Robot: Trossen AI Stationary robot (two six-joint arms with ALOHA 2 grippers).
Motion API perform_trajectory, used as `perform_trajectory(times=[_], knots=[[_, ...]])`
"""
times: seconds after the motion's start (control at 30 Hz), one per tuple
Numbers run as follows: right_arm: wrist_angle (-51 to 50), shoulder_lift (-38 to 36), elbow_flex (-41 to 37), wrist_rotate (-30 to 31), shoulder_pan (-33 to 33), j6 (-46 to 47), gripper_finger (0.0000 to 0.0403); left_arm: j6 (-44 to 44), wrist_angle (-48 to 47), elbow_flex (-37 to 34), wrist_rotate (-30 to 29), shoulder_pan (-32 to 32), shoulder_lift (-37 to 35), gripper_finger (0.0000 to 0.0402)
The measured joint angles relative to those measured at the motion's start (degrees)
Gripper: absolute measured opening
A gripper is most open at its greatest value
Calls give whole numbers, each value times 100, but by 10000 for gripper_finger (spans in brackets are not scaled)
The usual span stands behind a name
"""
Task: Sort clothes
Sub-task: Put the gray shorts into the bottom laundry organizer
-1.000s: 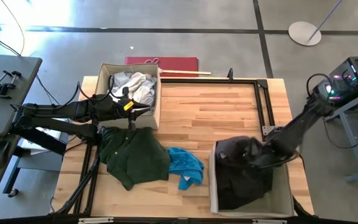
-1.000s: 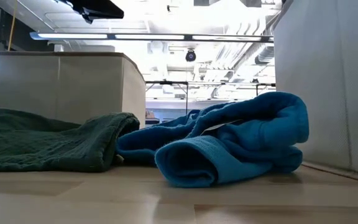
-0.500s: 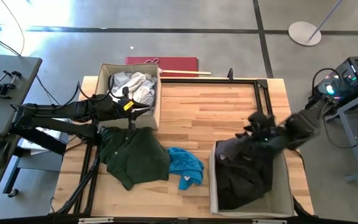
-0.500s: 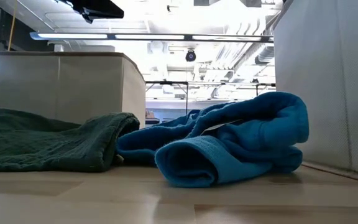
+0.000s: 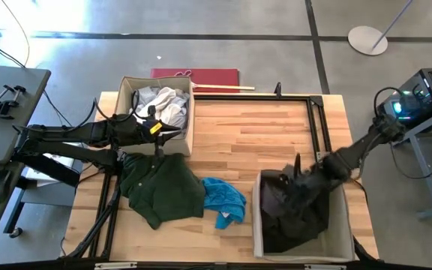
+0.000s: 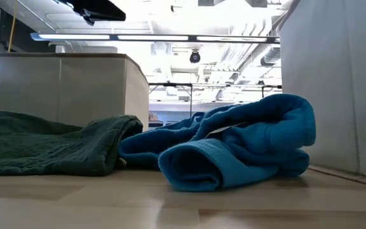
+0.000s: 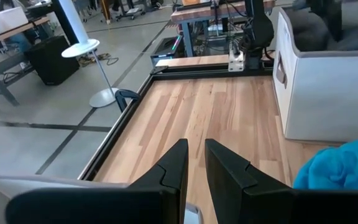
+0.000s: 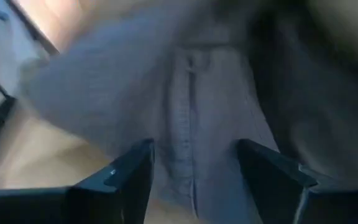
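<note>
High view: two boxes (image 5: 187, 112), two loose garments (image 5: 160, 187) on the table.

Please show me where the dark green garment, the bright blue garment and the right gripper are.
dark green garment (image 5: 160, 189), high view, middle of the cloth.
bright blue garment (image 6: 234, 152), low view, its folded middle.
right gripper (image 8: 194, 171), right wrist view, between the fingertips.

A grey concrete floor (image 5: 261, 19) crossed by dark lines surrounds the wooden counter (image 5: 253, 139). A white round stand base (image 5: 368, 39) sits on it (far corner), and ceiling strip lights (image 6: 170, 37) glow overhead.
</note>
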Motion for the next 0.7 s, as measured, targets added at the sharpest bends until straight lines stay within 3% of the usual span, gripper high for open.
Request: perform_trajectory(times=[0.17, 0.37, 0.43, 0.57, 0.7], knots=[[478, -4, -1116, -563, 469, 1177, 222, -10, -22, 0, 0, 0, 16, 44], [3073, 119, -3022, -771, 495, 1289, 222, -12, 41, 0, -1, 0, 125, 44], [3536, 250, -3418, -909, 433, 1276, 219, -13, 49, 0, -2, 0, 187, 44], [3416, 313, -3509, -1397, 337, 1050, 209, -12, 121, 0, -2, 2, 300, 44], [2260, 120, -2826, -1649, 354, 810, 197, -57, 173, 0, -3, 1, 363, 44]])
